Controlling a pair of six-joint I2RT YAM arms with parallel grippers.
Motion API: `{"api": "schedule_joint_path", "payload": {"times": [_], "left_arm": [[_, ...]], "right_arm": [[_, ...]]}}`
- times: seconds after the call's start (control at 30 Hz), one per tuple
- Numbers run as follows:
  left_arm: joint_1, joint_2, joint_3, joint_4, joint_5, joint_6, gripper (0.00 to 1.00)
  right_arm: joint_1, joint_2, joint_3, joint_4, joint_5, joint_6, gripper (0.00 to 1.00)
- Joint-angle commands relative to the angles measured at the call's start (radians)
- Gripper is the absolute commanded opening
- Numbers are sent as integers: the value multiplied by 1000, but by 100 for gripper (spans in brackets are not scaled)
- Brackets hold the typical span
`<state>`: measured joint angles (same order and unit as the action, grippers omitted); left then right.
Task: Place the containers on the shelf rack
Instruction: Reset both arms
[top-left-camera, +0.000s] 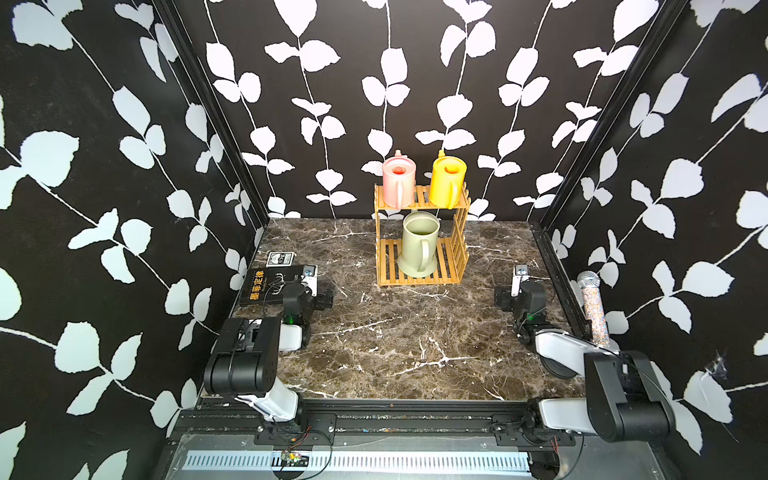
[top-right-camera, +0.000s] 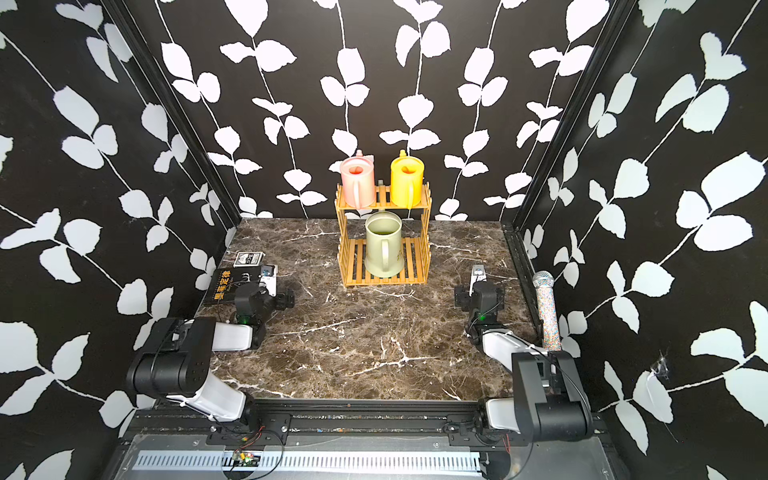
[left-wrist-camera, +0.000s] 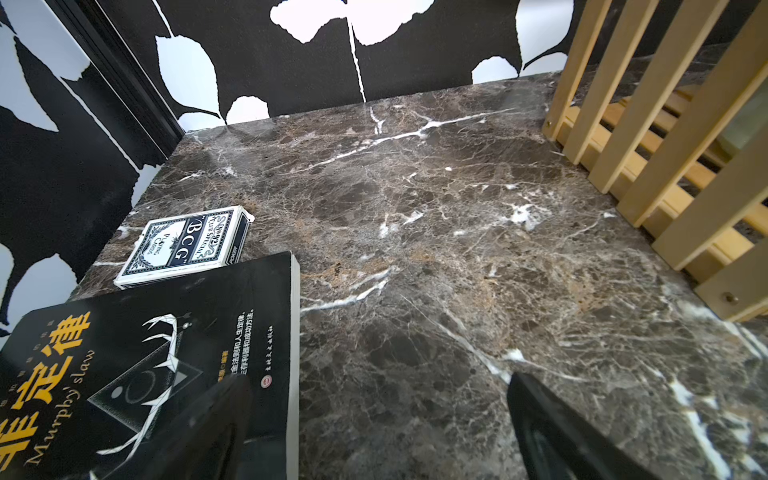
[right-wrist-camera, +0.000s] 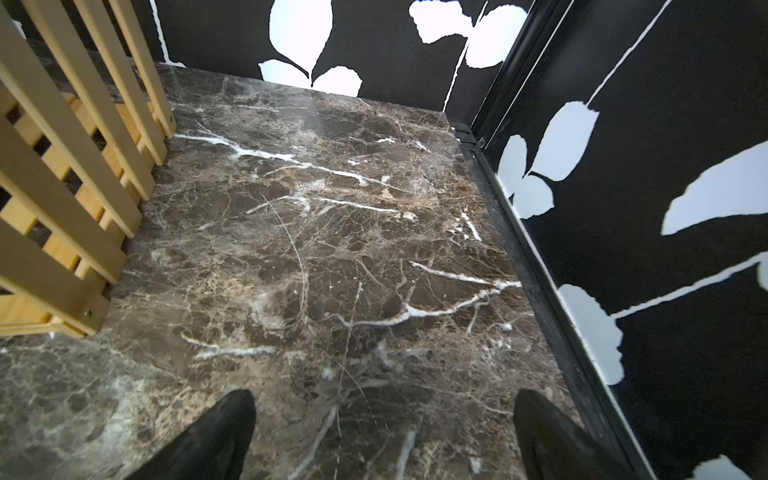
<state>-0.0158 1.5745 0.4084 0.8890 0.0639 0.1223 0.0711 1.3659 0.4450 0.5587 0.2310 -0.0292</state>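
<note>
1. The left arm is folded low at the table's left side. The left gripper (left-wrist-camera: 374, 390) is held empty, jaws wide apart, at the edge of the black book (left-wrist-camera: 166, 374).
2. The right arm is folded likewise on the right. The right gripper (right-wrist-camera: 384, 399) is held empty, jaws wide apart, above bare marble.
3. The pink watering can (top-left-camera: 398, 180) and yellow watering can (top-left-camera: 446, 183) are seated upright on the top tier of the shelf rack (top-left-camera: 419, 281). The green watering can (top-left-camera: 419, 245) is seated on the lower tier.
4. Open table (top-left-camera: 395, 340) is seen between grippers and rack. A card deck (top-left-camera: 281, 259) lies at the left edge, and a microphone (top-left-camera: 592, 303) stands at the right wall.
</note>
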Motion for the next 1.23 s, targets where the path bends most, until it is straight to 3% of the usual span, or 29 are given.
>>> {"api": "schedule_joint_path", "payload": {"times": [0.0, 0.37, 0.5, 1.2], "left_arm": [[5, -16, -2, 2, -4, -12, 99], [5, -21, -1, -7, -6, -10, 99], [5, -18, -2, 3, -4, -10, 99], [4, -14, -3, 10, -4, -9, 99]], "right_arm": [[-5, 34, 14, 74, -4, 33, 99], [-11, 126, -1, 187, -5, 36, 99], [-21, 170, -61, 345, -11, 42, 99], [-22, 158, -55, 307, -1, 49, 99]]}}
